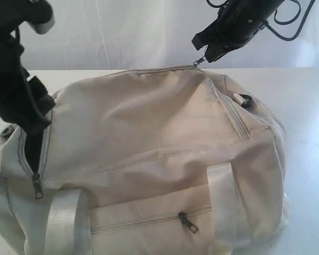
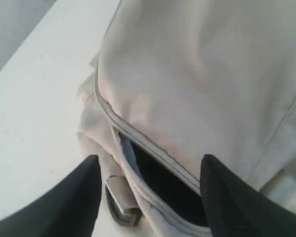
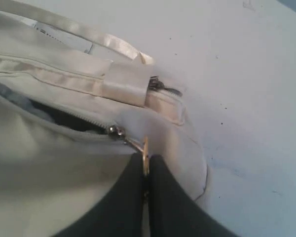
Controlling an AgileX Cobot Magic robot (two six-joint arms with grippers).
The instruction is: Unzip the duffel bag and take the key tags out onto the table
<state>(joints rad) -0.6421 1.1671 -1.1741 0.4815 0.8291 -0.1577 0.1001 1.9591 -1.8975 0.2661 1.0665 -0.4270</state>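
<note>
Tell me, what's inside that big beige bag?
Only dark lining shows through the unzipped end of the duffel bag and through a slit beside the zipper pull pinched by the right pincer. Fabric covers everything else; no key tags visible.

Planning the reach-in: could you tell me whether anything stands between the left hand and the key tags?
No key tags show. The duffel bag covers whatever it holds; the open left hand hangs over a slit showing only darkness, and the right hand pinches the top zipper pull.
</note>
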